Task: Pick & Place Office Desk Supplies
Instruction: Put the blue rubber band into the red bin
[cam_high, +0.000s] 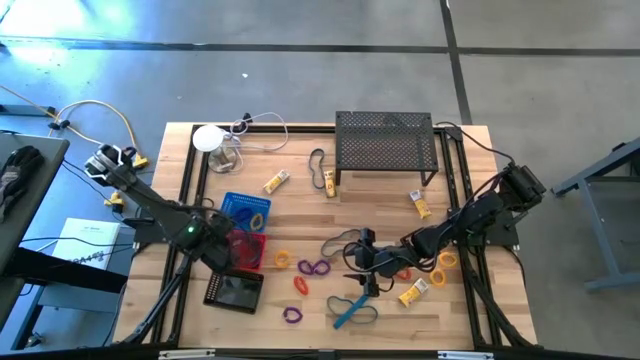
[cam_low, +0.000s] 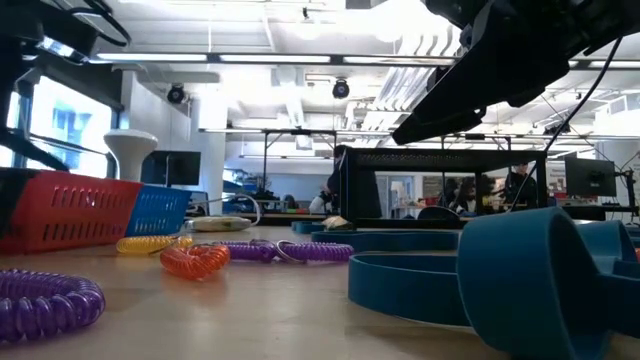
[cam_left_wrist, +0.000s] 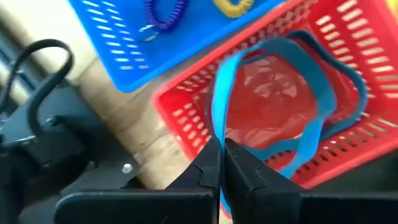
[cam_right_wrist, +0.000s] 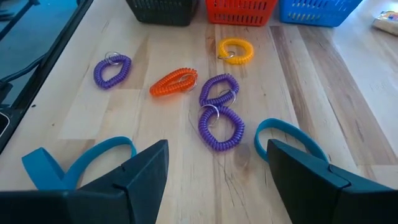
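I am holding the left gripper closed, pinching a blue elastic loop that is hanging into the red basket, which is sitting just beside the blue basket. I am keeping the right gripper partly open and empty, low over the table, with a blue loop lying beside its fingers. Ahead of it, purple coil rings, an orange coil ring and a yellow one are lying loose.

Three baskets in a row at table's left, coil rings centre, mesh shelf behind them
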